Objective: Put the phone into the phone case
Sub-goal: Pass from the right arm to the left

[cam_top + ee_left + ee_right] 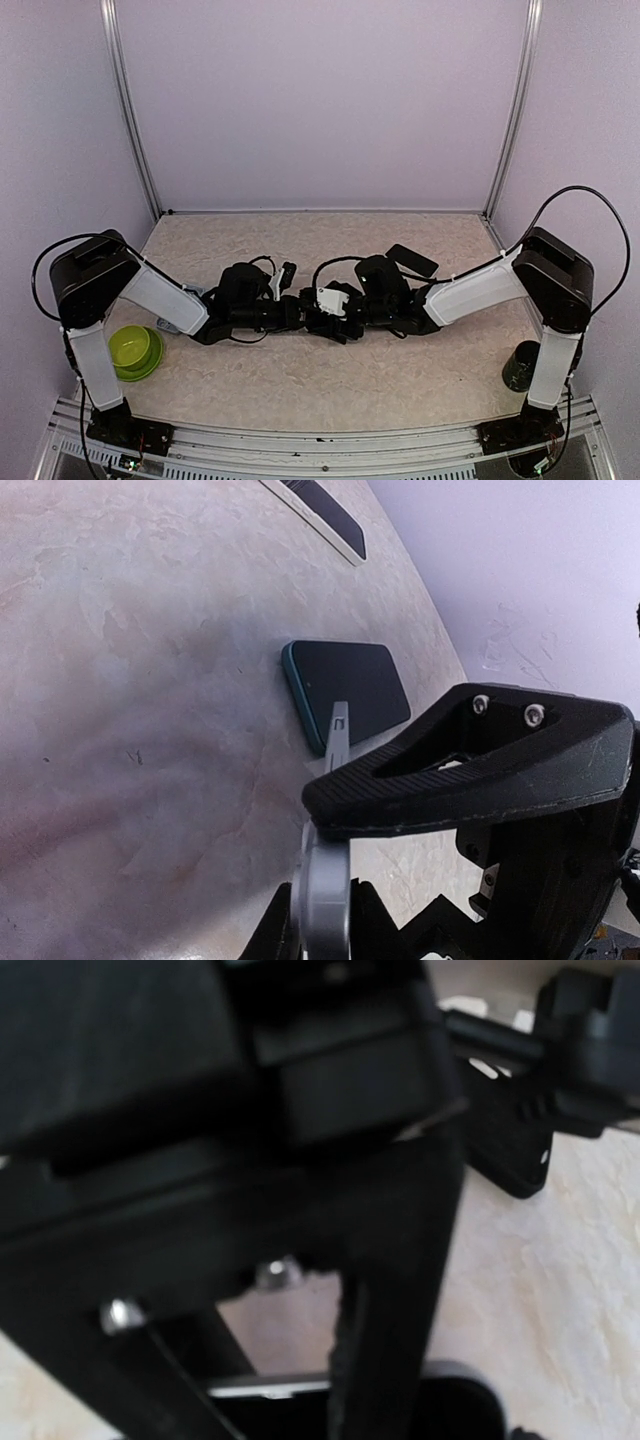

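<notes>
My left gripper (330,880) has its jaws pressed on a thin light-grey shell (326,875), seen edge-on; it looks like the phone case. From above, that pale piece (330,298) sits where both grippers meet at mid-table. A dark phone with a teal rim (350,692) lies flat on the table beyond the left fingers, untouched. My right gripper (338,318) reaches in from the right. Its wrist view is blurred: one dark finger (390,1340) crosses a dark slab with a silvery edge (270,1388). Whether that gripper holds anything is unclear.
A second dark slab with a pale edge (325,515) lies farther off on the table. A black flat thing (412,260) rests behind the right arm. A green bowl (135,350) stands at the near left, a dark cup (520,365) at the near right.
</notes>
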### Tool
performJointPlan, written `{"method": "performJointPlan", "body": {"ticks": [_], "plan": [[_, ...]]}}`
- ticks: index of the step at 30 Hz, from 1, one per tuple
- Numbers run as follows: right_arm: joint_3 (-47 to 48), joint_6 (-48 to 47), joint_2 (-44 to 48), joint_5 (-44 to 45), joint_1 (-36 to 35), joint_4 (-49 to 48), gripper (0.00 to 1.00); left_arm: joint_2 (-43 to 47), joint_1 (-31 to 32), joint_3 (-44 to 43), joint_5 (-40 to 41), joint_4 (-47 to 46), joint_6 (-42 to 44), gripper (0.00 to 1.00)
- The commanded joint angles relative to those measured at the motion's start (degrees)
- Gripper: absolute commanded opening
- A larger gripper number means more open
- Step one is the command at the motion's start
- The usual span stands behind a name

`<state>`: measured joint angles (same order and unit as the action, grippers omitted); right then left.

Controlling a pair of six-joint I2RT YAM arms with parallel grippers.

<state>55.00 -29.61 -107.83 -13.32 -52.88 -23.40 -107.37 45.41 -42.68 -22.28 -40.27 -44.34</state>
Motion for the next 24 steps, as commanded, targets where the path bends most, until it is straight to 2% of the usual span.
{"method": "performJointPlan", "body": {"ticks": [1,7,11,14,19,21,24], "plan": [[2.0,-0.8,-0.7,1.5,-1.0,-0.9,0.56,-0.8,0.3,-0.9,-0.4,0.4,0.6,0.17],[2.3,-1.2,-0.6,2.1,-1.1,-0.1,0.59,-0.7,0.3,-0.6,0.0,0.2,0.5,0.05],[2.2,-1.3,-0.4,2.4,-1.1,0.5,0.64,-0.5,0.3,-0.4,0.0,0.1,0.5,0.0],[1.9,-1.8,0.6,2.6,-1.1,1.1,0.71,-0.2,0.2,0.1,0.0,-0.4,0.4,0.0],[0.4,-3.8,4.0,3.4,-1.1,2.3,0.88,1.2,-0.2,1.7,0.5,-1.6,0.4,0.0],[-0.1,-4.5,5.5,3.7,-1.1,3.3,0.99,2.2,-0.6,2.7,0.9,-2.3,0.4,0.0],[-0.5,-4.7,7.9,4.1,-1.0,4.9,1.0,3.8,-1.4,3.8,1.0,-3.3,0.3,0.0]]}}
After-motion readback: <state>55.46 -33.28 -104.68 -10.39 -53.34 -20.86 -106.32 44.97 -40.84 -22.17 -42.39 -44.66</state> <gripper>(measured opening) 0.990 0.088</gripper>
